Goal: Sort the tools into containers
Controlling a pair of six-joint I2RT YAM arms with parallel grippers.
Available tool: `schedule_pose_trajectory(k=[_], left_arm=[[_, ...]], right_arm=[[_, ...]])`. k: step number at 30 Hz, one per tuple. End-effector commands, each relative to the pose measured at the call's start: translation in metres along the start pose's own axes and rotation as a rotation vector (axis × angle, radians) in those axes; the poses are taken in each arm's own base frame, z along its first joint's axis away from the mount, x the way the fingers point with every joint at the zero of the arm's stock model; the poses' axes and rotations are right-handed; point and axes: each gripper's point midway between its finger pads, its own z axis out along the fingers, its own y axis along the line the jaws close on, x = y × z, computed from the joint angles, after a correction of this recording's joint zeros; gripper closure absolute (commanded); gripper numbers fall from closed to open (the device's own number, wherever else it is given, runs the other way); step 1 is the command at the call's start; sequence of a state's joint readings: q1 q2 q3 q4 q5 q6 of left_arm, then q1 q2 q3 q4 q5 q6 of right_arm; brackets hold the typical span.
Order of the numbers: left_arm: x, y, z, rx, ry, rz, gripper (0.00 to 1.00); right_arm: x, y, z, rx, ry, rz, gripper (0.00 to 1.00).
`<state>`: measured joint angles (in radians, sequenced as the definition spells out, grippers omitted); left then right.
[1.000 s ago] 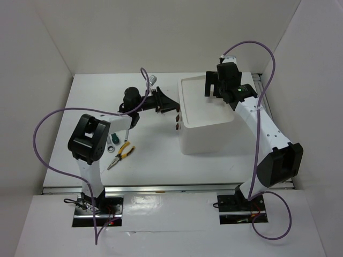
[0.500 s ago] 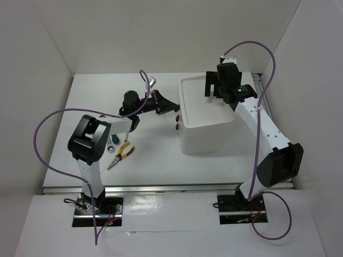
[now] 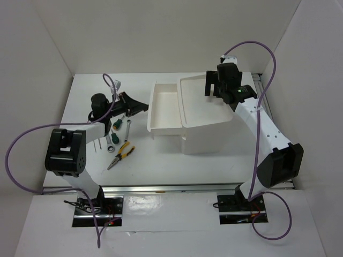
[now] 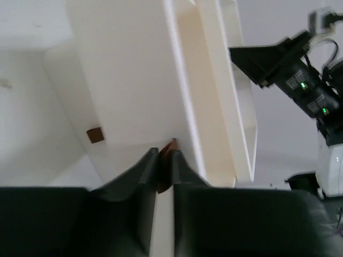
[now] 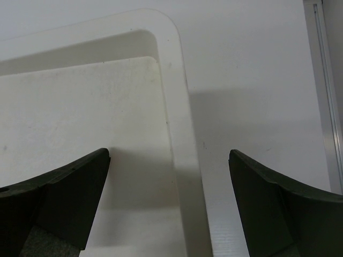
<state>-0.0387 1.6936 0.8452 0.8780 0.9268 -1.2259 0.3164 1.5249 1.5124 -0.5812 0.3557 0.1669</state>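
Observation:
The white box unit (image 3: 209, 134) stands right of centre, and its upper drawer (image 3: 167, 104) is pulled out to the left and looks empty. My left gripper (image 3: 144, 107) is shut on that drawer's red-brown handle (image 4: 166, 160); a second handle (image 4: 94, 135) shows on the drawer below. My right gripper (image 3: 217, 88) is open and empty above the top tray's far rim (image 5: 179, 123). On the table at left lie a green-handled screwdriver (image 3: 116, 125), a thin screwdriver (image 3: 128, 129), a silver wrench (image 3: 110, 143) and the yellow-black pliers (image 3: 122, 152).
White walls close in the table on the left, back and right. The left arm's purple cable (image 3: 32, 134) loops over the left side. A metal rail (image 5: 321, 80) runs along the table's right edge.
My left gripper has moved left with the handle in it, sliding the upper drawer out of the box. The tools under the arm have come into view. The right arm has not moved.

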Motion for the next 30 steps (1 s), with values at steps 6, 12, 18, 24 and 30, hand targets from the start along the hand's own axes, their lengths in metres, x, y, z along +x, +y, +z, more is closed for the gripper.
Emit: schedule_pose_trajectory(k=[6, 12, 18, 24, 30], left_arm=[[-0.025, 0.027, -0.033, -0.355, -0.165, 0.101, 0.00], [-0.059, 0.063, -0.080, -0.909, -0.259, 0.064, 0.00], [-0.068, 0.122, -0.117, -1.278, -0.103, 0.096, 0.14], [-0.061, 0.156, -0.126, -1.386, 0.018, 0.119, 0.15], [-0.037, 0.184, -0.138, -1.449, 0.087, 0.075, 0.17]], right_arm=[[0.011, -0.003, -0.002, 0.018, 0.030, -0.027, 0.01], [0.019, 0.001, 0.002, 0.023, 0.054, -0.043, 0.01], [0.019, 0.006, 0.000, 0.000, 0.047, -0.053, 0.01], [0.018, 0.012, 0.000, -0.034, 0.045, -0.058, 0.01], [0.015, 0.014, -0.006, -0.058, 0.017, -0.047, 0.01]])
